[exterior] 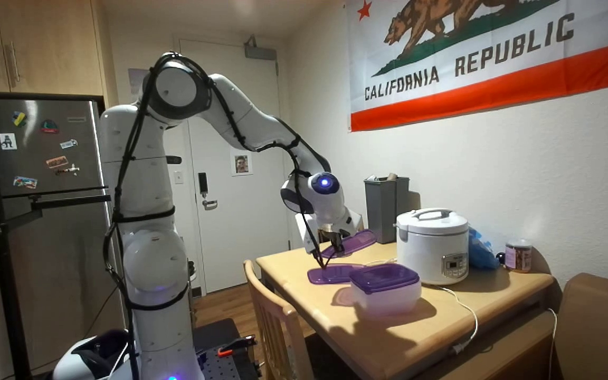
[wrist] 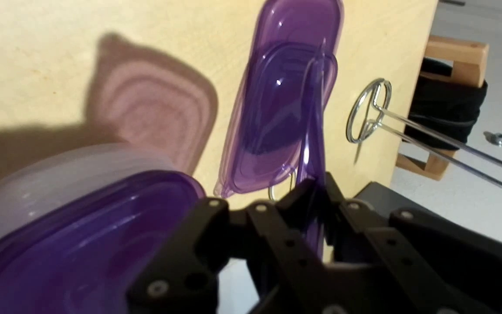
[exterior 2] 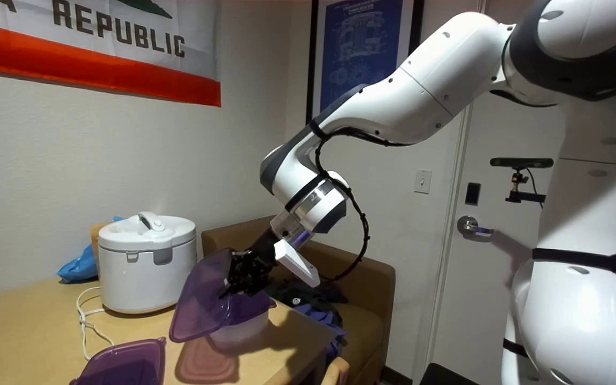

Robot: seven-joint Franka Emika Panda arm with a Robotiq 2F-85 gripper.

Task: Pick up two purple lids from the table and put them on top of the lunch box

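Glossy plastic rice cooker (exterior: 428, 248); near it, a cloudy plastic lunch box (exterior: 386, 301) and shiny plastic lids (exterior 2: 199, 299) (see-through, with glints); beneath it, a smooth wooden table (exterior 2: 30, 331); above it, a cloth flag (exterior: 488, 60).

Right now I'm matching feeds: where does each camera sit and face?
An exterior view: beside the arm, facing table and door; arm and gripper show.
An exterior view: beside the arm, facing couch and poster; cropped arm and gripper show.
Wrist view: on the wrist, looking past gripper fingers down at table.
The exterior views flank the arm, sharing flag and rice cooker.
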